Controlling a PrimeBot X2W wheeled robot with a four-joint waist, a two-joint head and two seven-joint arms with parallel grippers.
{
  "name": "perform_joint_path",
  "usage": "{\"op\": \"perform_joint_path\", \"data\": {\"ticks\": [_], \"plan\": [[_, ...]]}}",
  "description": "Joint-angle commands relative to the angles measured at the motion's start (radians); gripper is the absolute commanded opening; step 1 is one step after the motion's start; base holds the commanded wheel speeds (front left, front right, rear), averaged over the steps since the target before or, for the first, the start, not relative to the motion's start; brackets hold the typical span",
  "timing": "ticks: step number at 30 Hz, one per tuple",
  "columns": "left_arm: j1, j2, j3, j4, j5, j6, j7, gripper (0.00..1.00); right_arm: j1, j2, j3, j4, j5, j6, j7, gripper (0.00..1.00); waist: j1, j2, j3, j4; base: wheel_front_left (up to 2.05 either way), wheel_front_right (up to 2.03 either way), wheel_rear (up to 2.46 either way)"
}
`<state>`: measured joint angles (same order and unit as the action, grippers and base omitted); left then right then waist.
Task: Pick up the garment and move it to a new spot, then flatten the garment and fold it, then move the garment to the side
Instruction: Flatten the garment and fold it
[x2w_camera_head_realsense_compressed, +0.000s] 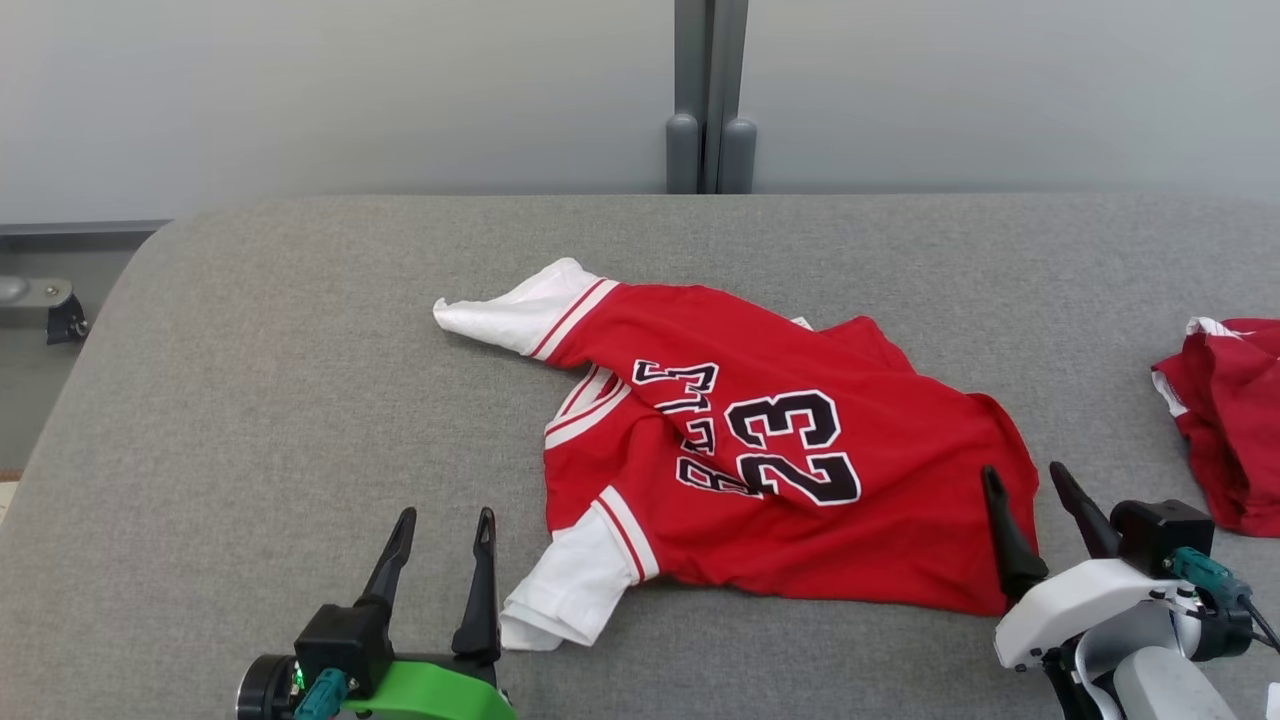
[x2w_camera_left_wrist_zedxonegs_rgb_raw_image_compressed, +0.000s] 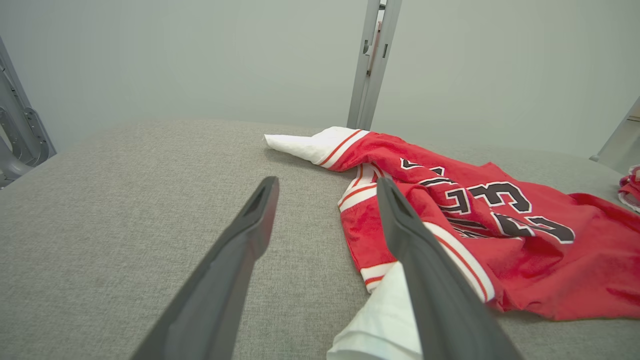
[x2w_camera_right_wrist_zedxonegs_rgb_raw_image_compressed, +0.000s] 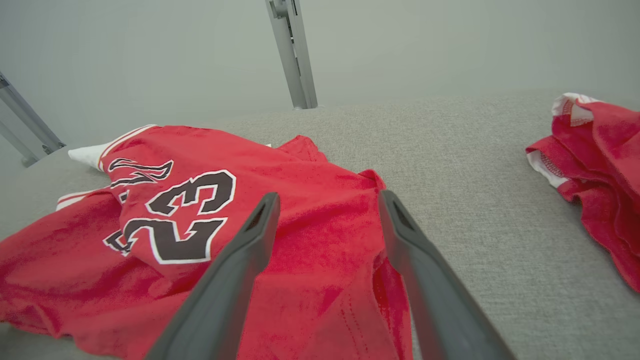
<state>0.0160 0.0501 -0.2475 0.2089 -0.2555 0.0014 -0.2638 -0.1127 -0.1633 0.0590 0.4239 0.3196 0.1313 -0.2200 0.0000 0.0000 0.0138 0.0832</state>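
The red number 23 jersey (x2w_camera_head_realsense_compressed: 780, 450) lies crumpled in the middle of the frame on the grey padded table (x2w_camera_head_realsense_compressed: 250, 380). The left gripper (x2w_camera_head_realsense_compressed: 447, 515) sits at the lower left, fingers spread wide and holding nothing, just beside the white sleeve (x2w_camera_head_realsense_compressed: 560, 590). The right gripper (x2w_camera_head_realsense_compressed: 1024, 470), at the lower right, is spread and empty too, by the jersey's red corner. The jersey is bunched and folded over itself, so a pinch might catch only the top layer, or just a tiny bit of sleeve that slips out. Then it could come up twisted. Another red garment (x2w_camera_head_realsense_compressed: 1230, 420) lies at the right edge, and a wide swing might drag it along.
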Motion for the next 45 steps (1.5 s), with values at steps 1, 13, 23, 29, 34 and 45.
{"op": "perform_joint_path", "data": {"ticks": [1,13,23,29,34,45], "plan": [[-0.02,0.001,-0.001,-0.001,-0.008,-0.001,0.0,1.0,-0.02,0.005,-0.023,0.023,-0.022,-0.001,0.011,1.0,0.0,0.0,0.021,0.013,0.0,0.0,0.0],[-0.062,0.001,-0.026,0.006,-0.012,0.0,0.0,1.0,-0.121,0.042,-0.157,0.249,-0.083,-0.001,0.078,1.0,0.0,0.0,0.087,0.055,0.0,0.0,0.0],[-0.072,0.001,-0.02,0.013,-0.006,0.0,-0.001,1.0,-0.191,-0.001,-0.095,0.318,-0.053,-0.001,0.058,0.0,0.0,0.0,0.095,0.049,0.0,0.0,0.0],[-0.077,0.001,-0.027,0.015,-0.012,0.002,-0.001,1.0,-0.257,-0.092,-0.176,0.355,-0.087,-0.002,0.022,0.0,0.0,0.0,0.089,0.042,0.0,0.0,0.0],[-0.079,0.001,-0.032,0.015,-0.018,0.005,0.0,1.0,-0.29,-0.118,-0.247,0.397,-0.125,-0.001,0.015,0.05,0.0,0.0,0.083,0.045,0.0,0.0,0.0],[-0.049,0.002,-0.014,0.006,-0.034,0.011,0.0,1.0,-0.183,-0.016,-0.119,0.174,-0.04,-0.001,-0.041,1.0,0.0,0.0,0.052,0.017,0.0,0.0,0.0]]}}
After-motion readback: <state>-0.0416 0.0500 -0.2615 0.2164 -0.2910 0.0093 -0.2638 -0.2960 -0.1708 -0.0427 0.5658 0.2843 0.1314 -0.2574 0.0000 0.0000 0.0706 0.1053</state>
